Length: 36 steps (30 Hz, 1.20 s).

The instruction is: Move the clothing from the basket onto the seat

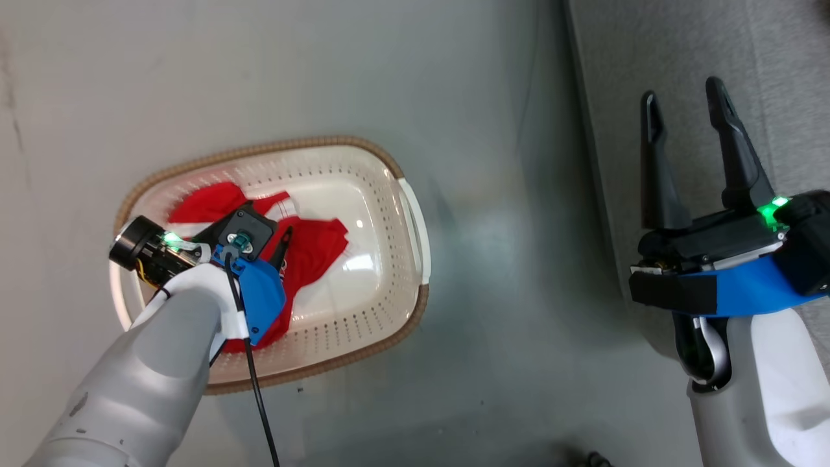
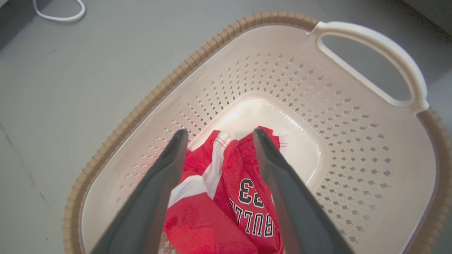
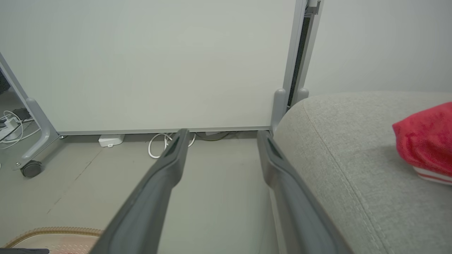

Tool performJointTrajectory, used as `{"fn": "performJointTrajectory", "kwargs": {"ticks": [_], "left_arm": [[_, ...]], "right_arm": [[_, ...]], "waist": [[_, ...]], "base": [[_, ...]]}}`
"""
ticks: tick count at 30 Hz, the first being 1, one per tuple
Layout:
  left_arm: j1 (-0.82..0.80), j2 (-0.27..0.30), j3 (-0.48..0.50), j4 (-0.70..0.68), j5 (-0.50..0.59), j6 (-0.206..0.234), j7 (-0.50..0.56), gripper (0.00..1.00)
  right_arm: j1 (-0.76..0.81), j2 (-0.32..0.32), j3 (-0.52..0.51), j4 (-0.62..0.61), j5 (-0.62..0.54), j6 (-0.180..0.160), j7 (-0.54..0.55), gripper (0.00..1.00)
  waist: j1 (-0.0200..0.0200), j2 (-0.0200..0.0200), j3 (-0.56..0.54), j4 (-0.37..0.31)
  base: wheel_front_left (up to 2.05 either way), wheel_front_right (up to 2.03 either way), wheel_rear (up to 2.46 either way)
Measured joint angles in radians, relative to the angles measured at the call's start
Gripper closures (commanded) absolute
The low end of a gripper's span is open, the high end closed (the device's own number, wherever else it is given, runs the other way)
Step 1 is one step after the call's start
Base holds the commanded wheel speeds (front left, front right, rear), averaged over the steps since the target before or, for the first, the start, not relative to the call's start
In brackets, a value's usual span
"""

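The cream basket (image 1: 382,214) with a brown rim stands on the floor at the left of the head view. Red clothing (image 1: 318,250) with white trim lies heaped in it. My left gripper (image 1: 256,243) points down into the basket. In the left wrist view its fingers (image 2: 219,132) stand open on either side of the heap (image 2: 229,169), with the "BULLS 23" jersey (image 2: 252,208) between them. My right gripper (image 1: 682,91) hangs open and empty above the edge of the grey seat (image 1: 778,65). A red garment (image 3: 425,137) lies on the seat (image 3: 353,148).
Grey floor (image 1: 519,292) separates basket and seat. Beyond my right gripper (image 3: 223,132) stands a white panel (image 3: 159,63) on castors (image 3: 31,168), with white cables (image 3: 159,144) at its foot. The basket's rim (image 3: 53,231) shows at the lower left there. A white cable loop (image 2: 60,16) lies beyond the basket.
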<state>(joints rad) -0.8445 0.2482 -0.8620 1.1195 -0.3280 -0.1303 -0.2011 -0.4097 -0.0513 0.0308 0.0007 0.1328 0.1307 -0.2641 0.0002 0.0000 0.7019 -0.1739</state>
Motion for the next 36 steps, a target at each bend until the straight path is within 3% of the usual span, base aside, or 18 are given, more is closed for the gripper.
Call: {"fn": "performJointTrajectory", "kwargs": {"ticks": [12, 24, 34, 35, 36], "left_arm": [[-0.098, 0.03, -0.204, 0.072, -0.091, 0.0, 0.1, 0.0], [-0.174, 0.019, -0.238, 0.143, -0.134, 0.0, 0.174, 0.0], [-0.203, 0.003, -0.257, 0.16, -0.147, 0.0, 0.203, 0.0], [-0.203, 0.003, -0.264, 0.161, -0.147, 0.0, 0.209, 0.35], [-0.203, 0.002, -0.268, 0.161, -0.147, 0.0, 0.209, 0.77]], "right_arm": [[-0.041, 0.0, 0.007, -0.082, -0.023, 0.0, 0.0, 0.0], [-0.045, 0.0, -0.001, -0.183, -0.042, 0.0, 0.0, 0.0], [-0.04, 0.0, -0.008, -0.208, -0.046, 0.0, 0.0, 0.0], [-0.04, 0.0, -0.009, -0.209, -0.046, 0.0, 0.0, 0.0], [-0.04, 0.0, -0.011, -0.211, -0.046, 0.0, 0.0, 0.0]], "waist": [[0.0, -0.0001, 0.188, -0.015], [-0.0001, 0.0, 0.313, -0.026], [-0.0001, 0.0, 0.357, -0.028], [-0.0001, 0.0, 0.358, -0.029], [-0.0001, 0.0, 0.358, -0.029]], "base": [[0.0, 0.0, 0.0], [0.0, 0.0, 0.0], [0.0, 0.0, 0.0], [0.0, 0.0, 0.0], [0.0, 0.0, 0.0]]}}
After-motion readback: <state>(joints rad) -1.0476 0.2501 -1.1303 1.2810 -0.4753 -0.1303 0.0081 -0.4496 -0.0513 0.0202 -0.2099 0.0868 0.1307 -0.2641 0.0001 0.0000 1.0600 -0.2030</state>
